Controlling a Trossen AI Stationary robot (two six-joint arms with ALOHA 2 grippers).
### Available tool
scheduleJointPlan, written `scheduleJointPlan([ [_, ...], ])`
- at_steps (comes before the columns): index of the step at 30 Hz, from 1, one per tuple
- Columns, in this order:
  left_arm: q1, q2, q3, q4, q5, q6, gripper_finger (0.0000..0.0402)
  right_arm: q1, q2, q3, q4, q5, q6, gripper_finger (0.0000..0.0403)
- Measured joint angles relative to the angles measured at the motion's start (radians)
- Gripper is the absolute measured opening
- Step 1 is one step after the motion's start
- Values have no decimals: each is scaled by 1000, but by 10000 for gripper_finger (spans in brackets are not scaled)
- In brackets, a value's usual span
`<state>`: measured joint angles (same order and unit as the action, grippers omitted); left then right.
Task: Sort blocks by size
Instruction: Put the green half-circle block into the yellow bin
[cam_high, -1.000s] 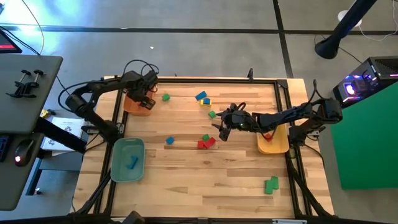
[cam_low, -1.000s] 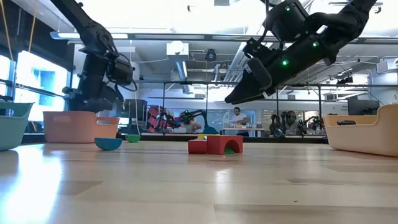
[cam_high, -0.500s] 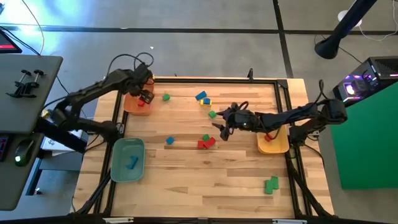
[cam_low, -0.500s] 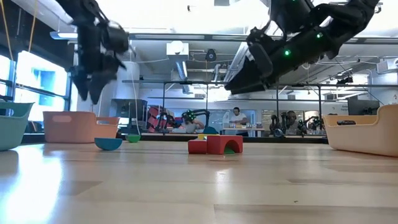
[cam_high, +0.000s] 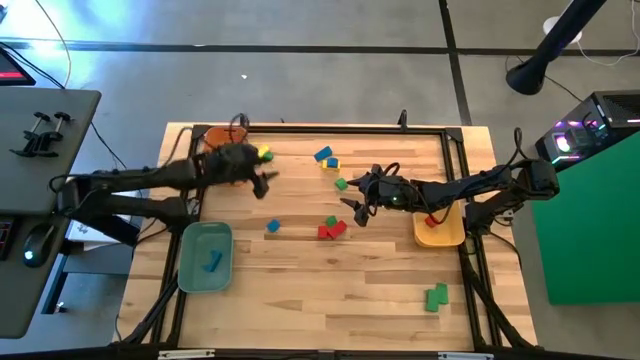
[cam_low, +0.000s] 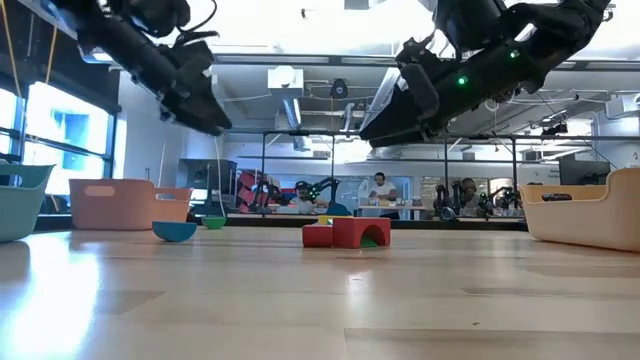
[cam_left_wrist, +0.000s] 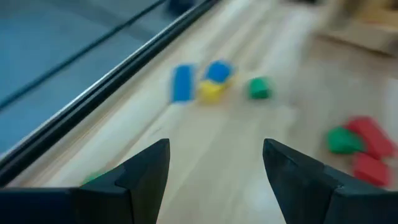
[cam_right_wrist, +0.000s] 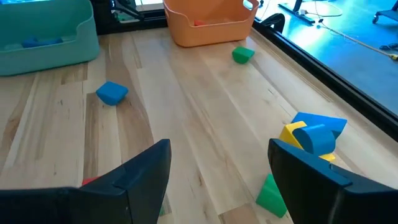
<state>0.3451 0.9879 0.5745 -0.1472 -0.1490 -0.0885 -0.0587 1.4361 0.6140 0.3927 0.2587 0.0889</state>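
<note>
we see the left gripper (cam_high: 264, 184) and right gripper (cam_high: 352, 210) both spread wide and empty above the pale wooden slatted table (cam_high: 300, 280), among small solid-coloured blocks (cam_high: 331, 227).

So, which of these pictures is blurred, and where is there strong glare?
The left wrist view is smeared: the blocks there are soft blobs, though the fingers are fairly crisp. The right wrist view is sharp. In the low view, bright ceiling light washes out the top, and the table shows a pale sheen. In the high view, the left gripper is slightly blurred.
</note>
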Motion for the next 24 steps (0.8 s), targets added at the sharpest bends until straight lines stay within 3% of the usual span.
scheduleJointPlan([
  [4,-112,26,-126,323,68,102,243,-15,0,0,0,-8,0,265],
  [11,-221,118,-250,824,69,118,243,-53,10,0,19,-30,40,265],
  [19,-287,242,-255,1033,67,124,243,-74,91,0,165,-114,46,265],
  [24,-315,270,-255,1067,67,169,243,-52,126,0,238,-121,35,265],
])
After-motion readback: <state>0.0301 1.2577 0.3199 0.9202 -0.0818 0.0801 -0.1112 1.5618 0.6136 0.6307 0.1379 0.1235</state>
